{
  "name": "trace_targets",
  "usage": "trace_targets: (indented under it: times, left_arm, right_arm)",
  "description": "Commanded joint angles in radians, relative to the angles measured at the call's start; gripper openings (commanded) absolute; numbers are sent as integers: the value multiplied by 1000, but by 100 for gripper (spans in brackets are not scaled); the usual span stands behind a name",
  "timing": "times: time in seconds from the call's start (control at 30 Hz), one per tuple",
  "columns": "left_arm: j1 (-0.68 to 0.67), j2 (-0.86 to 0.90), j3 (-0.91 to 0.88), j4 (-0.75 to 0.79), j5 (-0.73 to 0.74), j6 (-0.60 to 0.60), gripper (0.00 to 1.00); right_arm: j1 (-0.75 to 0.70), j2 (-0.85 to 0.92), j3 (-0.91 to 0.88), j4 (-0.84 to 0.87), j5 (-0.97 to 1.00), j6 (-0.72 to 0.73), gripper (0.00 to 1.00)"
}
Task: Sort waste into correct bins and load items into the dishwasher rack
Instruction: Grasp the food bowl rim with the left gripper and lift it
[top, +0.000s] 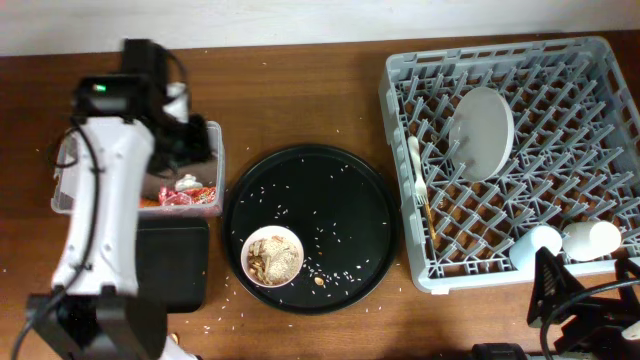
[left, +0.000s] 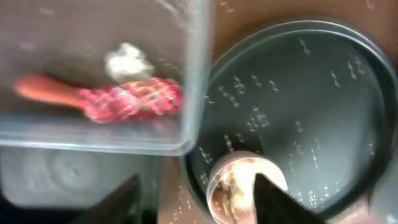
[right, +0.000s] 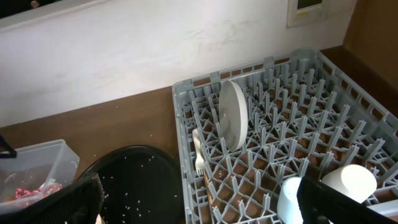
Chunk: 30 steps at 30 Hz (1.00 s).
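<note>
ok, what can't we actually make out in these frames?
- Overhead: the left arm covers most of the clear tub; beyond the red wrapper, its contents are unclear.
- Left wrist: motion blur; the white lump in the tub can't be identified, and the bowl is cut by the bottom edge.
- Right wrist: the light-blue cup is cropped at the bottom edge.
- Overhead: the chopsticks are too thin to count.

My left arm, a white plastic shell with black joints, carries a thin black cable and a green light; my left gripper has black fingers.
</note>
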Motion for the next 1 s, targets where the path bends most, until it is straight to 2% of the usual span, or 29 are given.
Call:
trace_targets:
  times: [0.0,0.1,0.23,0.3,0.4,0.47,0.53,0.57,0.7,0.83,0.97]
  left_arm:
    - [-245,-15,-55,-48,2,30,51]
    - [-473,-15,-213,-7,-155,-141,51]
    - [-651,-15,-480,164,-76,-241,50]
    - [-701,-15,-595,261,-106,-298,50]
    - [-701,-15,-708,379,-196,-321,46]
    - [-702,-15,-800,476,-146,-321,35]
    - [-702,-15,-871,546,-101,-320,19]
    - [-702,-15,-890,554,-109,-320,0]
    - [-700,-41,-826,483,-115,-290,0]
    - [-700,-154,-701,366,-148,-286,0]
    - [-659,-268,-666,271,-175,-287,0]
  right_arm:
    - [-3,2,1,4,-2,-3,99]
    - [-3,2,1,4,-2,-3,99]
    - [-3,2,1,4,-2,-3,99]
    - [-3,2,1,4,-2,-3,99]
    - [-3,2,1,4,-2,-3,99]
    - [-3,2,1,4,-2,-3,99]
    - [-3,2,1,3,-2,-3,99]
    - [-3,2,1,4,-2,-3,99]
    - [-3,2,1,4,-2,-3,99]
    - [-3,2,1,4,-2,-3,99]
    - [-3,2,1,4,-2,-3,99]
